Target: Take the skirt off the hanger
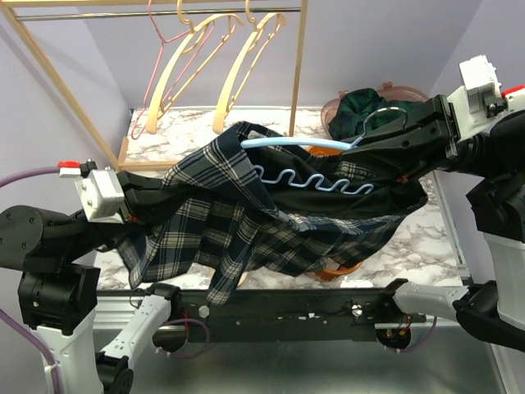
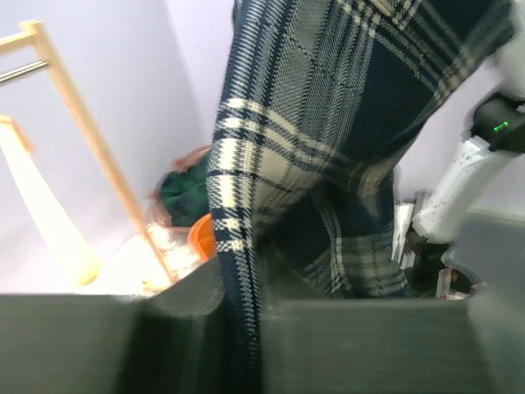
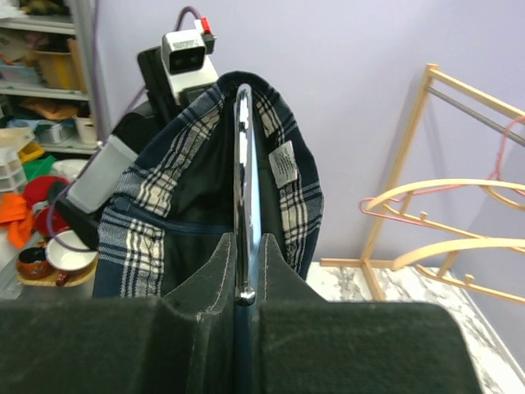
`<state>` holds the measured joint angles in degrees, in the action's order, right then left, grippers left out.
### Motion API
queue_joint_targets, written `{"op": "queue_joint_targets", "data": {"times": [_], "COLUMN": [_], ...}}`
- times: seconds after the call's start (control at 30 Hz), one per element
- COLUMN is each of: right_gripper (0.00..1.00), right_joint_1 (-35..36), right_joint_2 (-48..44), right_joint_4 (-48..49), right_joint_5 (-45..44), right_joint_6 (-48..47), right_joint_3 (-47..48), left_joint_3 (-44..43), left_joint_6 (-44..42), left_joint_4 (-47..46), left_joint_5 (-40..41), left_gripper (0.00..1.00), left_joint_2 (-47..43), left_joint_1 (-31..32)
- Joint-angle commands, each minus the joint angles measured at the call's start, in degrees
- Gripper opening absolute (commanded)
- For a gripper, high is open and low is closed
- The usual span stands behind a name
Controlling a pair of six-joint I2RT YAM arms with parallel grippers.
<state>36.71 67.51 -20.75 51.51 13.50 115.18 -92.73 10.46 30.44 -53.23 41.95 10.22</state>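
Observation:
A navy and cream plaid skirt [image 1: 238, 222] hangs stretched above the table between both grippers. A light blue hanger [image 1: 316, 164] with a wavy lower bar lies partly bared at the skirt's top; its far end is still inside the waistband. My right gripper [image 1: 373, 131] is shut on the hanger [image 3: 244, 189] near its metal hook, with the skirt [image 3: 172, 197] beyond it. My left gripper [image 1: 168, 197] is shut on a fold of the skirt [image 2: 246, 246] at its left side.
A wooden clothes rack [image 1: 74, 90] with wooden hangers [image 1: 238, 57] and a pink wire hanger [image 1: 168, 49] stands at the back. A basket of dark clothes [image 1: 361, 107] sits at back right. An orange bowl [image 1: 336, 271] lies under the skirt on the marble table [image 1: 164, 131].

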Motion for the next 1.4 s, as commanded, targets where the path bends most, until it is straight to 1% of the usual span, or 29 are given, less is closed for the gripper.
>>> {"op": "queue_joint_targets", "data": {"times": [0.0,0.03,0.07,0.13,0.17,0.23,0.27,0.37,0.43,0.5,0.53,0.6,0.63,0.67,0.73,0.93,1.07,1.1,1.2,1.37], "right_gripper": [0.01,0.01,0.01,0.01,0.01,0.01,0.01,0.01,0.01,0.01,0.01,0.01,0.01,0.01,0.01,0.01,0.01,0.01,0.01,0.01], "right_joint_1": [0.21,0.21,0.21,0.21,0.21,0.21,0.12,0.21,0.21,0.21,0.21,0.21,0.21,0.21,0.21,0.21,0.21,0.21,0.21,0.21], "right_joint_2": [-2.46,-3.86,-4.57,-7.19,-8.17,-9.67,-11.33,-14.06,-15.03,-16.78,-17.14,-18.02,-18.37,-18.72,-20.47,-23.03,-25.22,-25.75,-27.77,-30.06], "right_joint_4": [0.80,1.15,1.50,3.86,4.75,6.94,7.74,11.25,13.79,16.78,19.41,20.05,19.79,19.61,20.22,23.91,26.11,26.46,27.52,30.33], "right_joint_5": [-12.64,-14.57,-17.99,-21.43,-23.88,-25.92,-27.67,-29.96,-30.15,-30.67,-31.37,-32.78,-33.13,-34.35,-34.98,-34.98,-34.63,-34.63,-35.24,-36.13], "right_joint_6": [-4.26,-4.62,-5.05,-5.76,-5.94,-6.11,-6.20,-6.03,-5.24,-3.58,-2.87,-2.51,-2.77,-2.95,-3.83,-3.39,-3.13,-3.47,-4.00,-3.65], "right_joint_3": [2.51,2.08,0.59,-1.08,-2.22,-4.78,-5.74,-9.52,-11.89,-14.27,-16.10,-16.30,-16.12,-16.12,-17.08,-21.21,-23.94,-24.38,-25.79,-29.12], "left_joint_3": [-2.45,-2.98,-3.51,-5.88,-6.67,-8.87,-9.48,-11.07,-10.28,-8.97,-8.79,-9.66,-10.45,-11.24,-13.35,-14.41,-16.43,-17.13,-19.15,-19.77], "left_joint_6": [-3.69,-3.86,-3.78,-3.34,-2.38,-1.50,-0.88,0.96,2.72,3.78,4.48,5.01,5.45,5.45,5.62,8.44,8.79,8.70,8.44,9.58], "left_joint_4": [4.98,5.85,6.21,7.87,8.23,9.20,9.38,9.30,7.02,5.61,5.34,6.91,7.96,10.32,12.18,10.96,13.76,14.38,17.54,18.00], "left_joint_5": [8.48,11.54,12.96,16.48,20.15,23.25,26.39,27.83,25.55,24.59,25.36,29.48,35.77,38.88,43.98,43.83,48.12,51.44,57.69,58.77], "left_gripper": [0.00,0.00,0.00,0.00,0.00,0.00,0.00,0.00,0.00,0.00,0.00,0.00,0.00,0.00,0.00,0.00,0.00,0.00,0.00,0.00], "left_joint_2": [0.50,0.67,0.85,1.90,2.25,3.48,3.83,4.98,4.81,4.71,4.89,5.42,6.20,6.64,7.44,7.52,8.76,8.93,10.25,10.87], "left_joint_1": [0.15,0.15,0.15,0.15,0.07,0.15,0.15,0.15,0.15,0.15,0.15,0.15,0.15,0.15,0.15,0.15,0.15,0.15,0.15,0.15]}}
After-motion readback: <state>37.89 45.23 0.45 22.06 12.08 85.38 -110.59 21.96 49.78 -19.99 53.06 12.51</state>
